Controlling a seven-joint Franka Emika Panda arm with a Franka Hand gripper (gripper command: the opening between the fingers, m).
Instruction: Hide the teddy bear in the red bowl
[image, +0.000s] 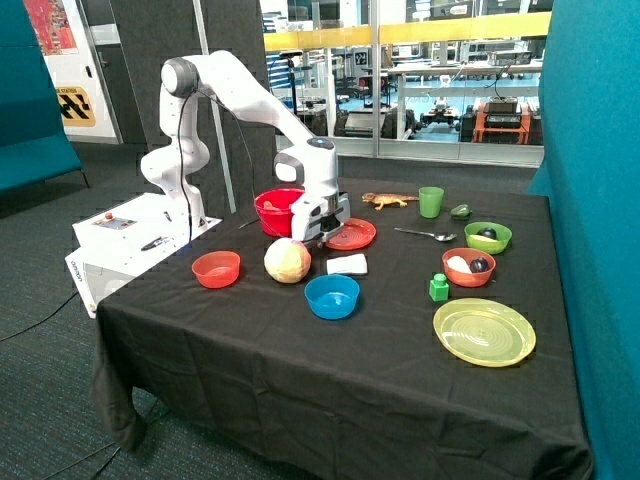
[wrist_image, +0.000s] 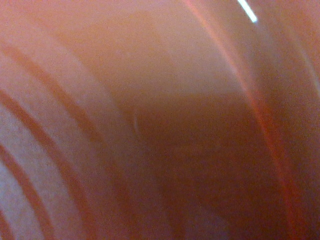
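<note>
The red bowl (image: 277, 210), deep with a thick rim, stands at the back of the black table beside the arm. My gripper (image: 322, 238) is low at the table, between the red bowl and the flat red plate (image: 355, 234), right at the plate's near edge. The wrist view is filled by a red surface with curved ridges (wrist_image: 100, 125), very close to the camera. The teddy bear is not in view in either frame. I cannot tell whether the gripper holds anything.
A cream-yellow ball (image: 287, 261), a small orange-red bowl (image: 216, 269), a blue bowl (image: 332, 296) and a white piece (image: 347, 264) lie in front of the gripper. A lizard figure (image: 390, 200), green cup (image: 431, 201), spoon (image: 425, 235), green bowl (image: 488, 237) and yellow plate (image: 484, 331) sit to the right of the red plate.
</note>
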